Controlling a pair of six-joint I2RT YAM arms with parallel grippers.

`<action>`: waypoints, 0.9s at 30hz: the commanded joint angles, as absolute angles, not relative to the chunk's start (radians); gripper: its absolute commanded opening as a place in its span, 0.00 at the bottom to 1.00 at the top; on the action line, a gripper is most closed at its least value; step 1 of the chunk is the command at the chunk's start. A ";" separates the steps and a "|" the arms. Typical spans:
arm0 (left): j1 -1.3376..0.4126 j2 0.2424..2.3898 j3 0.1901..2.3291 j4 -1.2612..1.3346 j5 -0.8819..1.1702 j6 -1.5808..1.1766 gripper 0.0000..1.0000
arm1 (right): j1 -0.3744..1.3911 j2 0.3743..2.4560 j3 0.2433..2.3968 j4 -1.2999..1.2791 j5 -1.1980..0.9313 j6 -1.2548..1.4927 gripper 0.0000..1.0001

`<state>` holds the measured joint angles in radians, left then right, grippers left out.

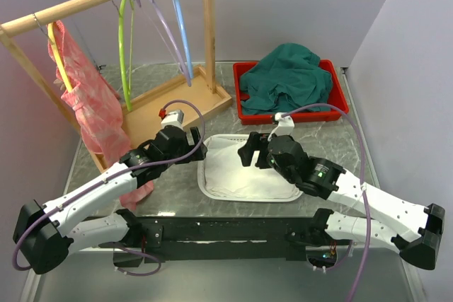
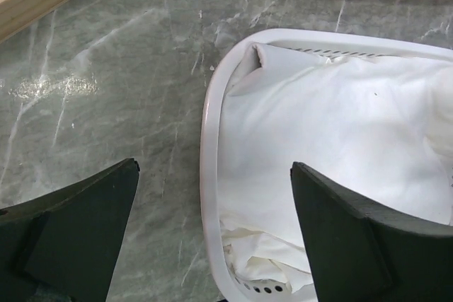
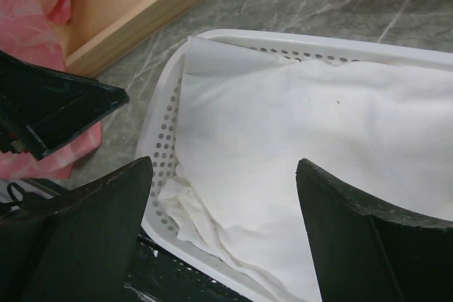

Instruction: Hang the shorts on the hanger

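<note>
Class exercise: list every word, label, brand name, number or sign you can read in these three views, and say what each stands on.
None can be read in any view.
The red bin, white basket and wooden rack show no lettering.
The small red part and green light on the arms are too small to show any marking.

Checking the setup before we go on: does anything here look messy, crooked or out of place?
The pink garment hangs lopsided off its yellow hanger and trails down beside the left arm. The shorts lie in a crumpled heap bulging above the red bin. Nothing looks spilled or broken.
</note>
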<state>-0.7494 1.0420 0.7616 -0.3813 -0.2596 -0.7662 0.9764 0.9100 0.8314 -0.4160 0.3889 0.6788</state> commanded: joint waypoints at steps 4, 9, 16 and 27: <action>-0.747 1.005 0.755 -0.325 -0.230 -0.749 0.95 | 0.948 0.902 0.824 -0.425 0.428 0.653 0.90; -0.747 1.008 0.756 -0.365 -0.239 -0.753 0.98 | 0.934 0.908 0.812 -0.407 0.407 0.650 0.90; -0.747 1.011 0.726 -0.345 -0.219 -0.756 0.99 | 0.914 0.931 0.811 -0.394 0.380 0.646 0.91; -0.781 1.147 0.666 -0.183 -0.109 -0.773 0.99 | 0.855 0.931 0.830 -0.396 0.356 0.618 0.91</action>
<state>-0.7547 1.1118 0.6926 -0.3092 -0.1860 -0.7639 0.8768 0.9394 0.8112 -0.4198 0.3588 0.6476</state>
